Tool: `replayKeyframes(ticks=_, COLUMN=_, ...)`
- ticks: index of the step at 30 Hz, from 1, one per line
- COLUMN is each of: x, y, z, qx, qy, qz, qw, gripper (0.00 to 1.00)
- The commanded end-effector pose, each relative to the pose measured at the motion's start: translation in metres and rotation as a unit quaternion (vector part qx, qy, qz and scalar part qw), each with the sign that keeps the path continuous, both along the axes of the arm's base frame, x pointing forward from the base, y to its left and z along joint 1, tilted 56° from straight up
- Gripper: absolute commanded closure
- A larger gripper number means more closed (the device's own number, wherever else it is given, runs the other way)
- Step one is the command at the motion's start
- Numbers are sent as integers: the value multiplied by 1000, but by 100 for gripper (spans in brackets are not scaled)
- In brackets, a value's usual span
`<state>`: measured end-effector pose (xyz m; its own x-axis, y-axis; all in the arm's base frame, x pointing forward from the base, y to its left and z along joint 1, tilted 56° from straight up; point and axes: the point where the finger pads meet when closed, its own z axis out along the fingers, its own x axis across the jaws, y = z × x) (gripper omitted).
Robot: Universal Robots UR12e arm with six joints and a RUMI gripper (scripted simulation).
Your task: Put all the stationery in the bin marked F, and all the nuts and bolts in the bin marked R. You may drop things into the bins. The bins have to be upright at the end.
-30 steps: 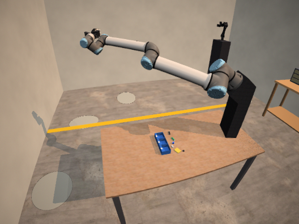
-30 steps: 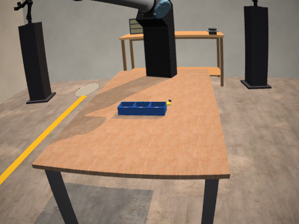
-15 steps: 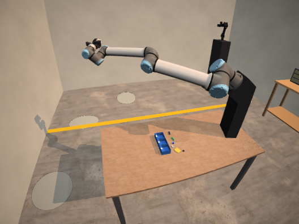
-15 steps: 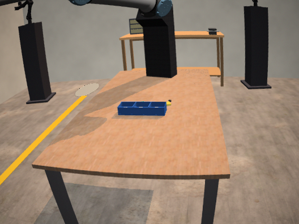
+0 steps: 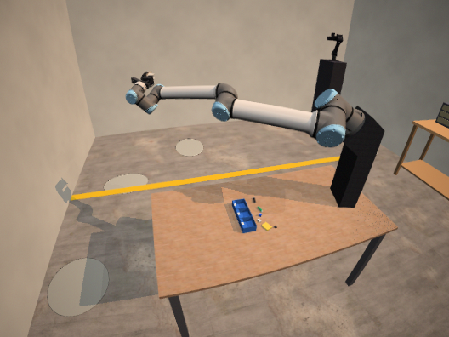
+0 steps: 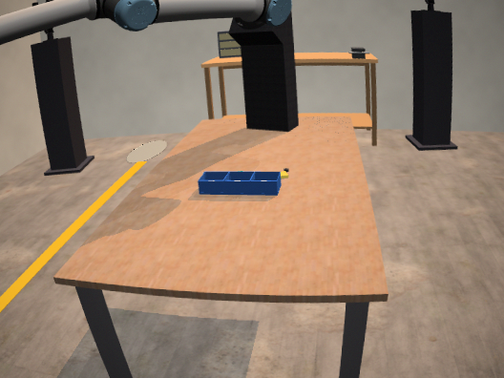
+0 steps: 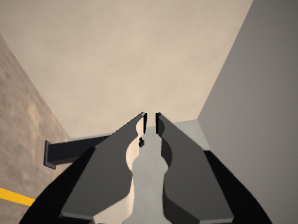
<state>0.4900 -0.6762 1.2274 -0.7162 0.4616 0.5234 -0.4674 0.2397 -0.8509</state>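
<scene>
Grip (image 5: 149, 77) (image 7: 151, 116) nearly closed, nothing held, well above tbl (image 5: 204, 255) (image 6: 229, 248). Open b4 small pcs; come down slow, clear of bins (image 5: 244, 216) (image 6: 239, 187).

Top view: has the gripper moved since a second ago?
Yes. In the top view, the gripper now appears lower and slightly farther right, nearer in the picture to the yellow floor stripe.
</scene>
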Motion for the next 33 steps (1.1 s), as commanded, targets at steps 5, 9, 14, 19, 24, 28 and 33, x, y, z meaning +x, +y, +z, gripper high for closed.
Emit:
replayKeyframes(ticks=5, x=52, y=-13, z=-49, qx=-2, qy=0, qz=-1, qw=1000, gripper=96)
replayKeyframes(ticks=9, x=63, y=-17, z=-60, qx=-1, qy=-1, qz=-1, qw=1000, gripper=96)
replayKeyframes(ticks=14, x=107, y=-31, z=-75, qx=-2, qy=1, qz=-3, qw=1000, gripper=96)
replayKeyframes(ticks=19, x=140, y=-40, z=-98, qx=-2, qy=1, qz=-3, qw=1000, gripper=96)
replayKeyframes(ticks=24, x=164, y=-47, z=-115, qx=-2, qy=1, qz=-3, qw=1000, gripper=96)
replayKeyframes(ticks=28, x=187, y=-54, z=-131, qx=-2, qy=1, qz=-3, qw=1000, gripper=96)
replayKeyframes(ticks=33, x=212, y=-60, z=-150, qx=-2, qy=1, qz=-3, qw=1000, gripper=96)
